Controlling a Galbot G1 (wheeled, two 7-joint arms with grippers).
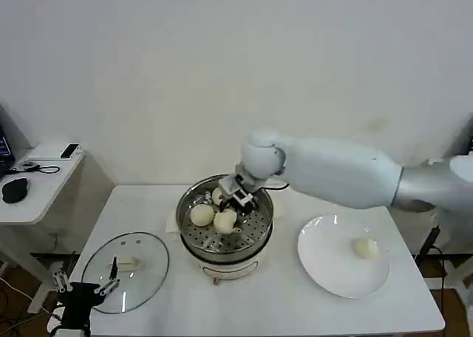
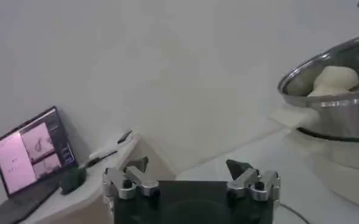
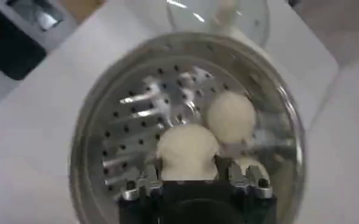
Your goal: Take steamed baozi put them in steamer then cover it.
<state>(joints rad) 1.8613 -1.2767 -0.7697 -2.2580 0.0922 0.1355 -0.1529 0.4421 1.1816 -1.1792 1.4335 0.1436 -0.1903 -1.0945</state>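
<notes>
gripping a baozi (image 3: 187,152) over the steamer (image 1: 194,237), right gripper (image 1: 238,198); left gripper (image 2: 191,179) fingers wide.

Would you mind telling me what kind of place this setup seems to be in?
Probably a robot test room rather than a kitchen: a bare white table against a plain wall, a side desk with an open laptop, and one steamer.

Shiny perforated steel steamer (image 1: 225,233), smooth matt baozi (image 1: 202,216), clear glass cover (image 1: 126,272), glossy white plate (image 1: 332,267)
</notes>
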